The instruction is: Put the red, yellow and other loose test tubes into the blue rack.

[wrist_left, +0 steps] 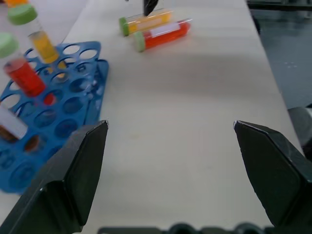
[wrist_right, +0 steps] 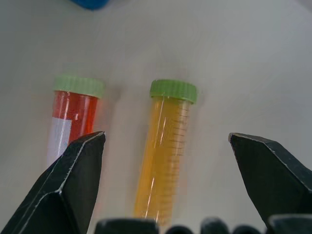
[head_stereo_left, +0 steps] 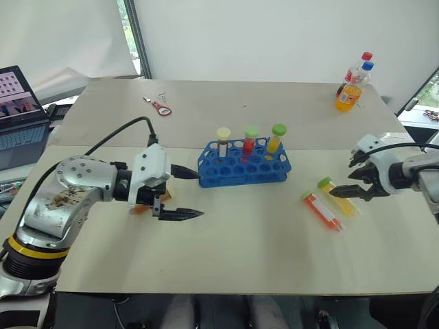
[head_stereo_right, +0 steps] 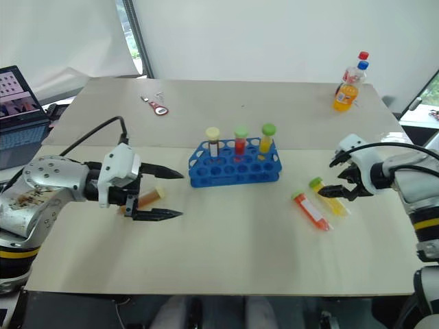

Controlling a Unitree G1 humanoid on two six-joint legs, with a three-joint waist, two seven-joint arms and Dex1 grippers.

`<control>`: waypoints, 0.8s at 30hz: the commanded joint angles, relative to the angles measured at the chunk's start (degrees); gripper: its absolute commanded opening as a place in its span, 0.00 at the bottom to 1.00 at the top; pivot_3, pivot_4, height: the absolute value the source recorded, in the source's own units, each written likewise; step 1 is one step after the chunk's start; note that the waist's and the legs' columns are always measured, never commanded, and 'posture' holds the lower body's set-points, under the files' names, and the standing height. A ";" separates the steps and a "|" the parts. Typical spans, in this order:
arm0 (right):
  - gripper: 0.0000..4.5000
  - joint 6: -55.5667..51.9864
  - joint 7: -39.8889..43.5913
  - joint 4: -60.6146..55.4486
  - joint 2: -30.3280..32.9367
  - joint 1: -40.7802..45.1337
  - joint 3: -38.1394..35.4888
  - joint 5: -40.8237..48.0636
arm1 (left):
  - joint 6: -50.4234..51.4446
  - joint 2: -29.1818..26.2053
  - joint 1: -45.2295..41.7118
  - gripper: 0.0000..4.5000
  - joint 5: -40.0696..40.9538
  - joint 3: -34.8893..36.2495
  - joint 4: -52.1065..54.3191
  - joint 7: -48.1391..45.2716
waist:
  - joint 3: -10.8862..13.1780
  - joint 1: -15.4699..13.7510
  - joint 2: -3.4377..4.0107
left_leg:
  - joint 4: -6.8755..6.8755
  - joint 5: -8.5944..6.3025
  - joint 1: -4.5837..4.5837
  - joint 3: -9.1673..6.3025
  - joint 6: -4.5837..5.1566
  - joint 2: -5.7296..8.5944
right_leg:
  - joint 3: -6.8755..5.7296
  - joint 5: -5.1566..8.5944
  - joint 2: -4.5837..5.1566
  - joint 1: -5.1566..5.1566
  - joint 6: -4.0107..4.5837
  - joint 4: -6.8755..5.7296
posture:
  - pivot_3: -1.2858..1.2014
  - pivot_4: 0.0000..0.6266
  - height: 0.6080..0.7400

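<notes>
My right arm reaches down, its gripper (head_stereo_left: 351, 179) wide open and empty over the yellow tube (wrist_right: 164, 151), with the red tube (wrist_right: 73, 119) lying alongside. My left gripper (head_stereo_right: 167, 194) hangs open and empty beside the blue rack (head_stereo_right: 233, 168).

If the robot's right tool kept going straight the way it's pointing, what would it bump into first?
Most likely the yellow tube lying on the table: it sits between the open fingers of the right tool, with the red tube just beside it.
</notes>
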State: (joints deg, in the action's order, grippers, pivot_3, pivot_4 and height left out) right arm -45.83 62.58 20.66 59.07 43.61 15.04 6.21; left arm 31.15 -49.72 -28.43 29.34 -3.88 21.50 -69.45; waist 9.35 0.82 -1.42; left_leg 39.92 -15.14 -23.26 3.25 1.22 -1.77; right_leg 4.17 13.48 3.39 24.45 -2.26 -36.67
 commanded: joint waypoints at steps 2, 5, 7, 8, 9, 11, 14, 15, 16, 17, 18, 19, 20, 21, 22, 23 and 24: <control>1.00 3.30 -1.33 9.86 -3.15 5.54 2.18 -5.52 | -1.78 0.86 -1.07 0.97 -0.67 -1.08 1.63 0.01 | 0.00 -0.05 0.00 | 0.00 0.00 0.00 -0.01 0.00 0.02 | 0.00 0.00 0.01 -0.01 0.00 0.00 | 0.52 0.24 1.00; 1.00 4.49 -0.81 15.97 -5.24 8.19 3.68 -8.07 | -2.27 1.33 -1.21 0.97 -0.94 -1.74 1.68 0.32 | 0.00 -0.02 0.00 | 0.00 0.00 0.00 -0.01 0.00 0.01 | 0.00 0.00 0.00 -0.01 0.00 0.00 | 0.52 0.24 1.00; 1.00 5.05 -0.19 18.75 -6.32 9.35 3.75 -8.62 | -2.46 1.82 -1.09 0.97 -1.04 -2.02 1.86 0.53 | 0.00 -0.05 0.00 | -0.01 0.00 0.00 -0.01 0.00 0.02 | 0.00 0.00 0.01 -0.01 0.00 0.02 | 0.52 0.24 1.00; 1.00 5.03 0.03 19.74 -6.78 9.80 3.50 -8.70 | -2.43 2.04 -1.03 0.97 -1.07 -2.07 1.98 0.59 | 0.00 -0.05 0.00 | -0.01 0.00 0.00 -0.03 0.00 0.01 | -0.01 0.00 0.00 -0.01 0.00 0.01 | 0.52 0.24 1.00; 1.00 5.29 0.13 20.46 -7.04 10.10 3.43 -9.00 | -2.39 2.27 -1.00 0.97 -1.16 -2.18 2.08 0.71 | 0.00 -0.01 0.00 | -0.01 0.00 -0.01 -0.03 0.00 0.02 | -0.01 0.00 0.01 -0.01 0.00 0.01 | 0.52 0.24 1.00; 0.80 4.95 0.14 21.25 -7.66 10.34 2.87 -9.07 | -2.52 2.86 -0.88 1.00 -1.38 -2.40 2.01 1.05 | 0.00 0.03 0.00 | -0.01 0.00 -0.01 -0.03 0.00 0.01 | -0.01 0.00 0.01 -0.01 0.00 0.01 | 0.52 0.24 1.00; 0.58 4.84 0.22 21.84 -8.16 10.45 2.44 -9.06 | -2.74 3.37 -0.90 1.00 -1.64 -2.66 1.77 1.29 | 0.00 0.02 0.00 | -0.01 0.00 0.00 -0.04 0.00 0.01 | -0.01 0.00 0.01 -0.01 0.00 0.00 | 0.52 0.24 1.00; 0.50 4.77 0.30 21.91 -8.24 10.39 2.36 -9.00 | -2.88 3.50 -0.95 1.00 -1.76 -2.78 1.64 1.32 | 0.00 0.02 0.00 | -0.01 0.00 0.01 -0.04 0.00 0.01 | -0.01 0.00 0.00 -0.02 0.00 -0.01 | 0.52 0.24 1.00; 0.43 4.36 0.38 21.97 -8.31 10.38 2.19 -8.85 | -2.97 3.65 -1.02 1.00 -1.79 -2.85 1.53 1.34 | 0.00 0.02 0.00 | -0.01 0.00 0.01 -0.04 0.00 0.01 | -0.01 0.00 0.00 -0.02 0.00 0.00 | 0.52 0.24 1.00; 0.35 4.08 0.45 22.01 -8.35 10.38 2.07 -8.79 | -3.02 3.75 -1.06 1.00 -1.82 -2.88 1.46 1.34 | 0.00 0.02 0.01 | -0.01 0.00 0.01 -0.04 0.00 0.01 | -0.01 0.00 0.00 -0.02 0.00 0.00 | 0.52 0.24 1.00; 0.27 4.02 0.78 21.66 -8.06 10.20 2.01 -8.80 | -3.04 3.88 -1.10 1.00 -1.81 -2.87 1.37 1.35 | 0.00 0.02 0.00 | -0.01 0.00 0.01 -0.04 0.00 0.02 | -0.01 0.00 0.01 -0.02 0.00 -0.01 | 0.52 0.24 1.00; 0.22 3.67 1.21 21.02 -7.62 10.02 1.84 -8.70 | -3.10 3.96 -1.12 1.00 -1.78 -2.83 1.23 1.34 | 0.00 0.02 0.01 | -0.01 0.00 0.01 -0.04 0.00 0.01 | -0.01 0.00 0.00 -0.03 0.00 0.00 | 0.52 0.24 1.00; 0.22 3.42 1.91 19.72 -6.87 9.70 1.60 -8.51 | -3.21 4.03 -1.10 1.00 -1.81 -2.79 1.02 1.32 | 0.00 0.03 0.01 | -0.01 0.00 0.01 -0.04 0.00 0.01 | -0.01 0.00 0.01 -0.03 0.00 0.00 | 0.52 0.24 1.00; 0.22 2.76 2.93 17.45 -5.80 9.28 0.90 -7.82 | -3.43 4.05 -0.98 1.00 -1.89 -2.66 0.76 1.27 | 0.01 0.02 0.02 | -0.01 0.00 0.01 -0.04 0.00 0.01 | -0.01 0.00 0.00 -0.02 0.00 -0.01 | 0.52 0.24 1.00; 0.22 1.57 3.76 14.92 -4.81 9.03 -0.24 -6.78 | -3.42 4.15 -0.75 1.00 -1.80 -2.34 0.53 1.43 | 0.03 0.00 0.05 | -0.01 0.00 0.00 -0.05 0.00 0.01 | -0.01 0.00 0.01 -0.02 0.00 0.00 | 0.52 0.24 1.00; 0.22 1.14 4.56 11.45 -3.46 8.36 -1.72 -5.64 | -3.46 4.47 -0.47 1.00 -1.59 -1.74 0.20 1.88 | 0.03 -0.06 0.07 | -0.01 0.00 0.00 -0.05 0.00 0.02 | -0.01 0.00 0.01 -0.01 0.00 -0.01 | 0.52 0.24 1.00; 0.22 0.78 5.36 7.68 -2.21 7.38 -3.51 -4.25 | -3.63 4.86 -0.16 1.00 -1.42 -1.12 -0.13 2.43 | 0.04 -0.12 0.10 | -0.01 0.00 -0.01 -0.06 0.00 0.02 | -0.01 0.00 0.01 0.00 0.00 -0.01 | 0.52 0.24 1.00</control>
State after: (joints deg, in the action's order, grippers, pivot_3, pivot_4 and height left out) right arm -44.14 66.45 34.61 53.73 50.51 15.97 -0.10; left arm 28.67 -45.22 -28.57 27.22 -7.11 21.42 -67.93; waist 9.39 0.70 -1.32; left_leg 39.90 -15.14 -23.28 3.16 1.22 -1.75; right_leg 4.16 13.48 3.41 24.46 -2.26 -36.70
